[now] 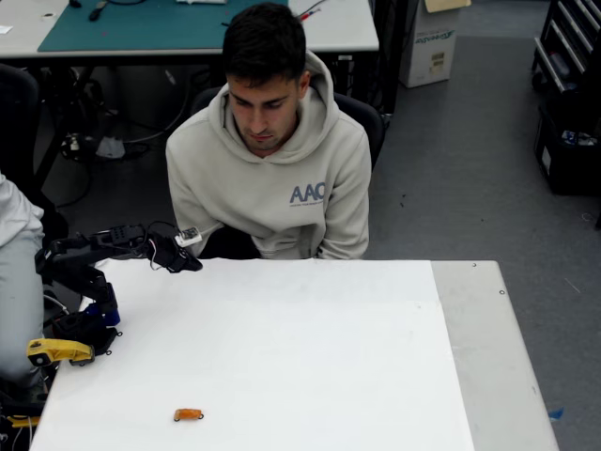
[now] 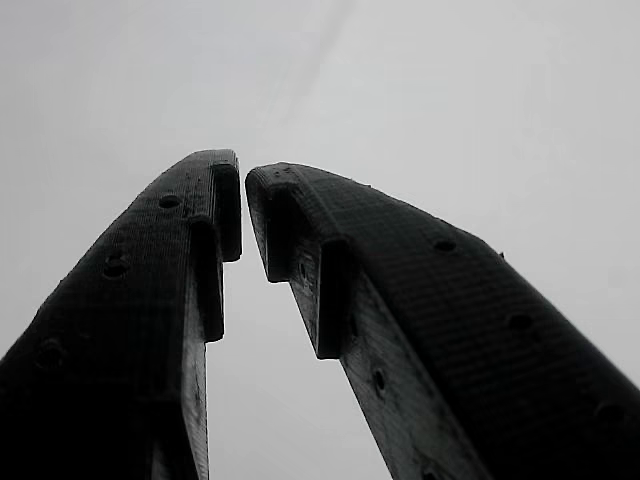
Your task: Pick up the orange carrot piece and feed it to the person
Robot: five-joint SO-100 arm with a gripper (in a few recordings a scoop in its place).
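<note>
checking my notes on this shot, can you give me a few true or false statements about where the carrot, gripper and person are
1. The carrot piece lies on the white table near its front edge in the overhead view. True.
2. The gripper is holding the carrot piece. False: its fingertips are nearly together with nothing between them, and the carrot lies on the table far from it.
3. The person in the beige hoodie sits behind the far edge of the table. True.
4. The person is reaching a hand onto the table. False: no hand of his is on the table.
5. The gripper is near the table's far left corner in the overhead view. True.
</note>
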